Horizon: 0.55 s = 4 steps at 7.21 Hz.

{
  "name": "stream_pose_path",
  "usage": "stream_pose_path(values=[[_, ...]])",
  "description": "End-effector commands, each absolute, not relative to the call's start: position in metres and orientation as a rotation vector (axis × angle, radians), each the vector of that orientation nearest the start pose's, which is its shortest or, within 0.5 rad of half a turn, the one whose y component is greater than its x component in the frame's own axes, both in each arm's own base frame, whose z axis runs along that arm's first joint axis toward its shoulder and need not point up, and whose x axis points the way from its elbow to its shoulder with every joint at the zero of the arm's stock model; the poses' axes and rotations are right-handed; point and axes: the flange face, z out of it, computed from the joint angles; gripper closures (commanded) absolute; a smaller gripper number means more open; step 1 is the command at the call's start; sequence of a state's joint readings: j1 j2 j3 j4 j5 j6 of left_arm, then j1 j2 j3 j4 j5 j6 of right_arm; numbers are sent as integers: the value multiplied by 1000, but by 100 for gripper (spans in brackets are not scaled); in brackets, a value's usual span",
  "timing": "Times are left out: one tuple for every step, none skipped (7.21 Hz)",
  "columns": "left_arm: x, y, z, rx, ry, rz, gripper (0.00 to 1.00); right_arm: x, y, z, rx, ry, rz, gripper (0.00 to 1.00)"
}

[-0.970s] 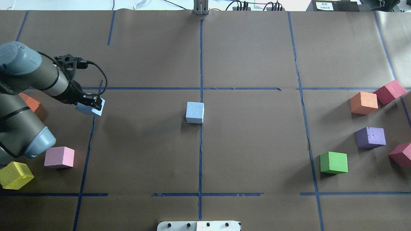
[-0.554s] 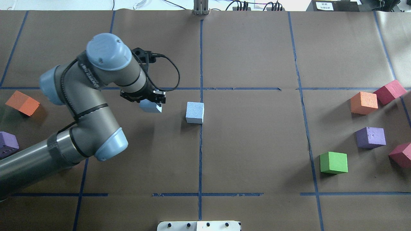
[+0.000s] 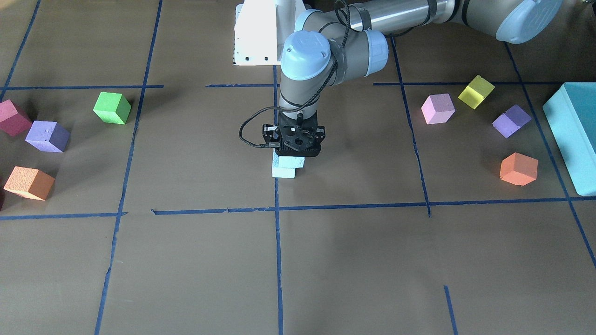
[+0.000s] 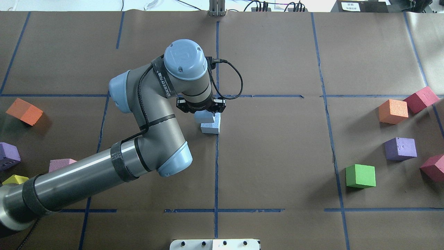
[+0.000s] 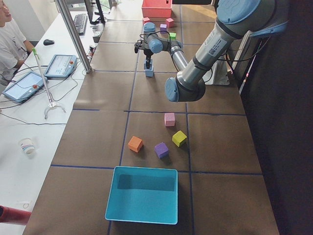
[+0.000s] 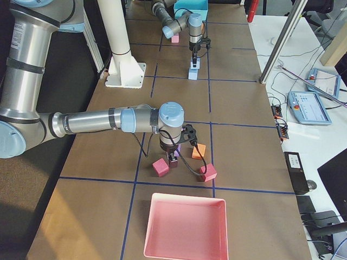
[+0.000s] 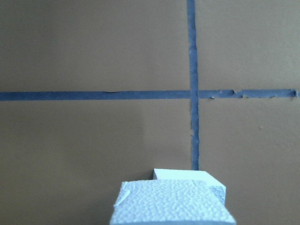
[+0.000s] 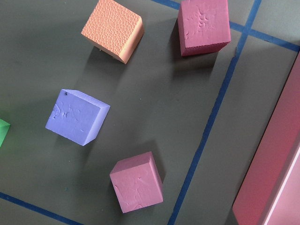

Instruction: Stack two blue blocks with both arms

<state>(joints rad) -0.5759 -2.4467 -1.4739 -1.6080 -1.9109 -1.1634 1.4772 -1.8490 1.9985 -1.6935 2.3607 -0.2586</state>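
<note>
One pale blue block (image 4: 212, 128) lies on the table's centre line, and also shows in the front view (image 3: 284, 172). My left gripper (image 4: 204, 115) is shut on the second blue block (image 4: 204, 117). It holds that block just over the first, slightly offset. I cannot tell whether the two touch. In the left wrist view the held block (image 7: 173, 204) fills the bottom edge, with the lower block (image 7: 190, 175) peeking out behind it. My right gripper (image 6: 172, 158) shows only in the exterior right view, low among dark red cubes. I cannot tell whether it is open or shut.
Orange (image 4: 24, 111), purple (image 4: 8, 155), pink (image 4: 60, 163) and yellow (image 4: 14, 179) cubes lie at the left. Green (image 4: 360, 176), purple (image 4: 400, 148), orange (image 4: 393, 111) and dark red (image 4: 420, 99) cubes lie at the right. A teal box (image 3: 575, 135) and a pink tray (image 6: 184, 227) stand at the table's ends.
My left arm has swung right from the table's left side, carrying the blue block to just over the centre blue block. The other cubes have not moved.
</note>
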Motion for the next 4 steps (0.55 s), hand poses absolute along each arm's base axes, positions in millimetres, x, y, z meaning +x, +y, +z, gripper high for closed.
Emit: stream_pose_path(values=[[574,-486,153,100,856,-11,47,27,-376,581,89,-789,-344,0],[575,-487,153,99,858,-10,39,27,-376,580,90,-789,-344,0],[577,-489,153,100,855,-15,1,27,-376,581,89,-789,-344,0],[576,-490,151,114,855,-21,0,27,-377,580,92,-789,-345,0]])
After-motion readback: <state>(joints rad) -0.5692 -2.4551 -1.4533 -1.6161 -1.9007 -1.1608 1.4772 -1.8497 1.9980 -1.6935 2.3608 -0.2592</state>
